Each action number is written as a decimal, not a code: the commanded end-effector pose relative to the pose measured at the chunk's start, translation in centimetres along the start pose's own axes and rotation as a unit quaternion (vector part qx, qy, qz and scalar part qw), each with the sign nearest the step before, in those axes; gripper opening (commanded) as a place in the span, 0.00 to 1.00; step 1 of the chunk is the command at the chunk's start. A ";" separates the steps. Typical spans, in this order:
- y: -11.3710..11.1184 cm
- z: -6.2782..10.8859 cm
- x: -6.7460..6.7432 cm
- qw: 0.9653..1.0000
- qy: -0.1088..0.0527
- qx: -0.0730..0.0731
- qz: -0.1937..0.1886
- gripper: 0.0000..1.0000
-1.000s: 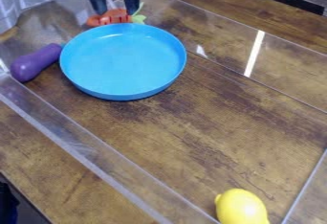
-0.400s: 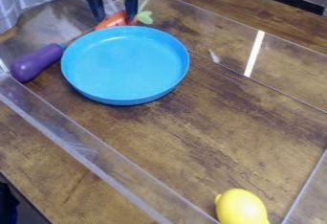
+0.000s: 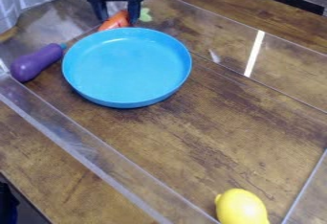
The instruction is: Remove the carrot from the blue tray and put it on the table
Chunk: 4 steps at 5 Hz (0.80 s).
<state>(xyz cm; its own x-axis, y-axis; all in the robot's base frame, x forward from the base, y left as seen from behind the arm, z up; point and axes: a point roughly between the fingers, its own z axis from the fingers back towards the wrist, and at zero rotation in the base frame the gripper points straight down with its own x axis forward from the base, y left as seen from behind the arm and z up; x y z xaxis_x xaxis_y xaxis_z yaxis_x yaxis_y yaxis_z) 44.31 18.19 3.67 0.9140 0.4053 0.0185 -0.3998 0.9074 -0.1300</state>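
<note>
Pincer [image 3: 115,2] spread over carrot [image 3: 114,20] on table [image 3: 192,132] near far edge, just behind blue tray [image 3: 126,67], eggplant [image 3: 37,61] left edge, lemon [image 3: 240,209] near edge.

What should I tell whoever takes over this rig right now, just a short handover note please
Pincer: open, pointing down at the far edge of the scene, right over the carrot; nothing held as far as the view shows.
Carrot: lying just beyond the far rim of the blue tray; whether it rests on the rim or on the table is not clear.
Tray: nothing inside it.
Done: carrot is out of the tray's basin.
Left: confirm the carrot sits on the table and pull the arm back.
</note>
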 end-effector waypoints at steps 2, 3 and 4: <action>-0.4 -0.1 0.2 1.000 -0.028 0.007 0.010 0.00; -0.6 0.6 -0.1 1.000 -0.029 0.007 0.004 0.00; -0.9 1.4 -0.3 0.999 -0.031 0.008 -0.003 0.00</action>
<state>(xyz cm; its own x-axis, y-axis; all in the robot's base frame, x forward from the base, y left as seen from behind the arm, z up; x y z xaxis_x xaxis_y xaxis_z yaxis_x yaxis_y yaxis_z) 43.74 17.87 2.65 0.9064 0.4214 0.0282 -0.4159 0.9021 -0.1149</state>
